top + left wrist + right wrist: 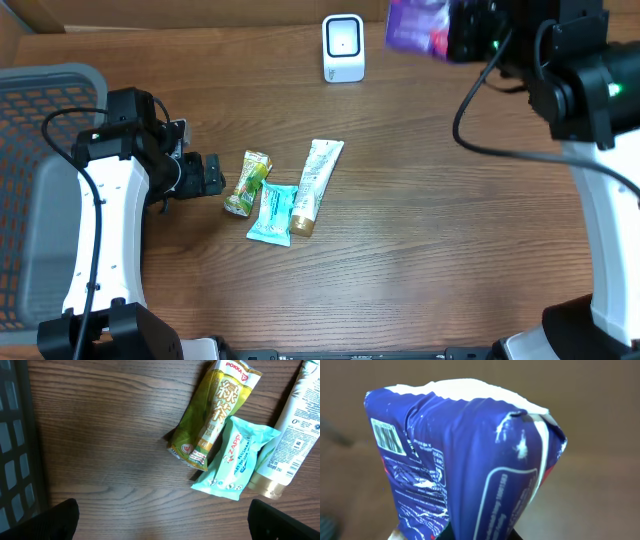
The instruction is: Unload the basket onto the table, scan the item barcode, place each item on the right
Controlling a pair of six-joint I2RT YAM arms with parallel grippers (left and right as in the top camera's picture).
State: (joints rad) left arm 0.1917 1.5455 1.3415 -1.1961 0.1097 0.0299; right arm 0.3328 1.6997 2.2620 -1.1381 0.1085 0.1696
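The right claw (455,30) clenches the purple bag (415,22) aloft beside the white scanner (343,47), probably to present its barcode (386,436), while the left claw (210,175) hangs released near packets (272,212) on the tabletop (420,230).

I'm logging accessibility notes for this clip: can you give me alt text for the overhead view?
The right gripper holds a purple packet near the small white scanner at the far edge of the table. The open left gripper is beside a green tea pouch, a teal packet and a white tube lying together mid-table.
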